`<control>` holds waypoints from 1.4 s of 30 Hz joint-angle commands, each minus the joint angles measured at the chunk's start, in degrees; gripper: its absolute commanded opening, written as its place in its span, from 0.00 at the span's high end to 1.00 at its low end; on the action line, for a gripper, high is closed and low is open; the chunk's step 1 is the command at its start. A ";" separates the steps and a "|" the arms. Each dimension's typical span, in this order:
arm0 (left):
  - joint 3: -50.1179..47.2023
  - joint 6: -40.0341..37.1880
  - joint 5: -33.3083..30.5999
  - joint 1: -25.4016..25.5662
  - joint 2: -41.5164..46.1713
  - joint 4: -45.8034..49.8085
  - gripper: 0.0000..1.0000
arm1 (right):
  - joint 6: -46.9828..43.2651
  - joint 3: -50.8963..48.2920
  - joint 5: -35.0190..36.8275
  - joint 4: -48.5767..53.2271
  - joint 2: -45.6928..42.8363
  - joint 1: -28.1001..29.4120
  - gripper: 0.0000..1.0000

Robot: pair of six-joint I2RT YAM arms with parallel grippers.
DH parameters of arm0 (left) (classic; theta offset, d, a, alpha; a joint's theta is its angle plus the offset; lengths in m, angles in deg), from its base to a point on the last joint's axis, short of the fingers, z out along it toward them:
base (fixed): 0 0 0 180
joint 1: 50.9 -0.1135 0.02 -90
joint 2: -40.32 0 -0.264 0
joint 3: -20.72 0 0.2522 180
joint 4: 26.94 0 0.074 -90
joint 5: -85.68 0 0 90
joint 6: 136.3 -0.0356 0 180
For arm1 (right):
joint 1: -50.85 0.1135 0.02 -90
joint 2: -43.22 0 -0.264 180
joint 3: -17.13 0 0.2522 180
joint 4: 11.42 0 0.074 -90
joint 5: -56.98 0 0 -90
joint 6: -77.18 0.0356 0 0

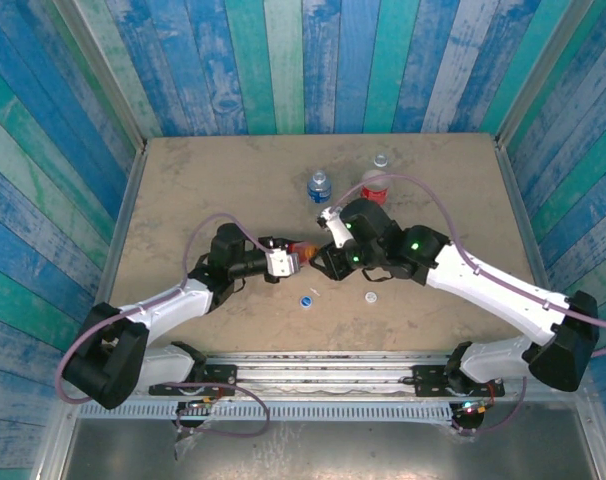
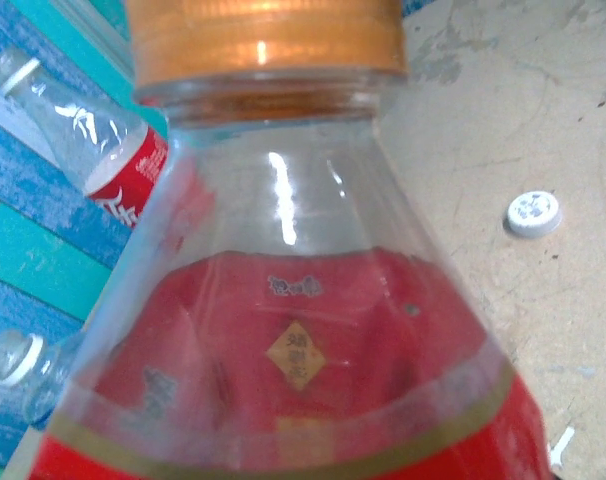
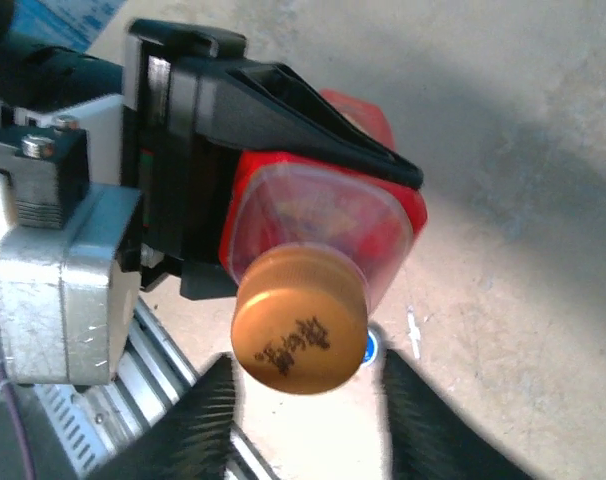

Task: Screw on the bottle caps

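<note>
Bench [image 1: 203,180] of tan board, blue-green plank walls [image 1: 303,60] round three sides, seen from above. Mid-bench: left claw [image 1: 295,258] clamped tight on red bottle [image 1: 305,250], bottle turned on its side, neck aimed at right claw [image 1: 323,254]. Orange-brown cap [image 3: 298,335] seated on that neck, printed top facing right wrist cam. Right claw parted, one finger each side of the cap; sliver of gap visible on one side, contact on the other unclear. Yellow diamond mark [image 2: 295,355] on bottle's red body, under a clear shoulder, in left wrist close-up. Farther back on bench: clear bottle w/ blue label [image 1: 319,186] and clear bottle w/ red label [image 1: 375,183], both upright, necks open, near each other but apart. Nearer the arm bases: blue cap [image 1: 307,299] and white cap [image 1: 371,297], loose on bench, apart from each other and from the upright bottles.
</note>
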 commanded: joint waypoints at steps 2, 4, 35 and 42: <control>0.47 8.15 2.25 0.28 -0.87 -5.50 0.53 | -19.67 -0.68 0.05 0.35 -6.42 -0.41 0.39; 0.92 13.72 3.84 -0.07 -1.33 -8.89 0.53 | -22.49 -2.62 3.24 -2.67 -9.47 -0.40 0.36; 1.44 30.55 14.09 -1.70 -2.57 -18.60 0.48 | -21.78 -16.29 -5.14 -44.19 -6.73 -0.38 0.85; -4.90 40.98 3.13 -1.70 1.07 -31.18 0.06 | -21.25 -15.18 6.30 -40.42 -6.17 -0.34 0.84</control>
